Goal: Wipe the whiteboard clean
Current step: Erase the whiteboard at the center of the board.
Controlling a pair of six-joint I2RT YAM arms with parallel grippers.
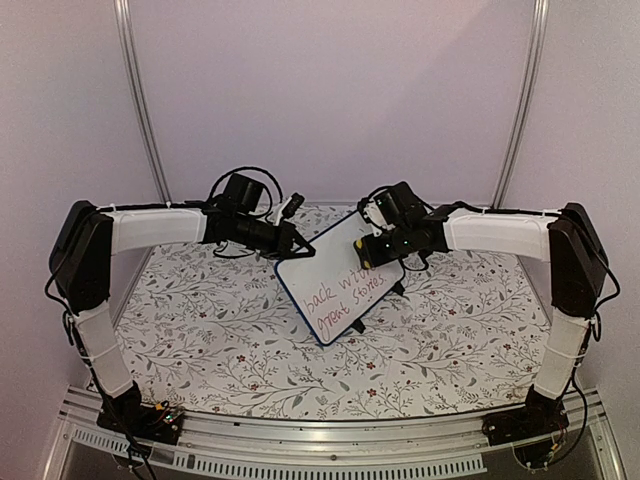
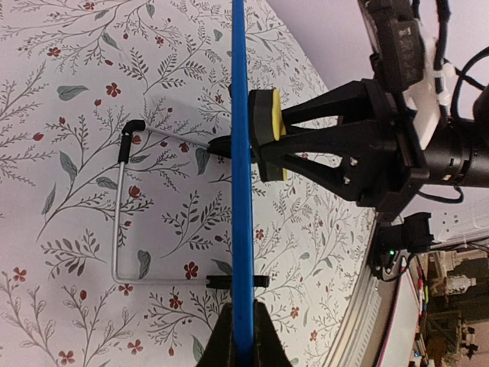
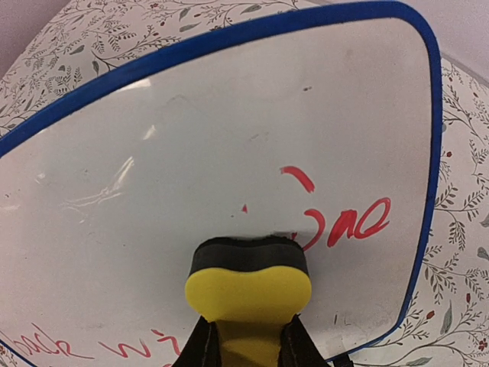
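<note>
**At mid-table: board pinched on edge, eraser on its face**

Near the middle of the flowered table [image 1: 200, 330], the whiteboard [image 1: 340, 285] stands tilted with its written face toward the arms' bases, propped on a bent wire stand [image 2: 118, 222] behind it. Red handwriting covers the lower half; the upper half looks mostly wiped clean, with some red letters left near the eraser.

The board reads as light and stiff: a thin panel in a slim blue frame, glossy and likely slippery under a pad. On so slight a stand it would probably skid or tip under a 1-sided push, so it wants bracing. The frame edge is the sensible hold, away from the writing, and that is where the left gripper [image 2: 243, 336] sits, its 2 fingers closed tight across the blue rim.

The right gripper [image 3: 244, 348] is clamped on a yellow sponge eraser [image 3: 248, 283], whose dark felt side is pressed flat against the board face just beside the red letters.

Both arms make the same shape: elbows raised high at the outer sides, forearms running level and inward, wrists meeting at the board's upper part, the left from behind its corner and the right from the front.
</note>
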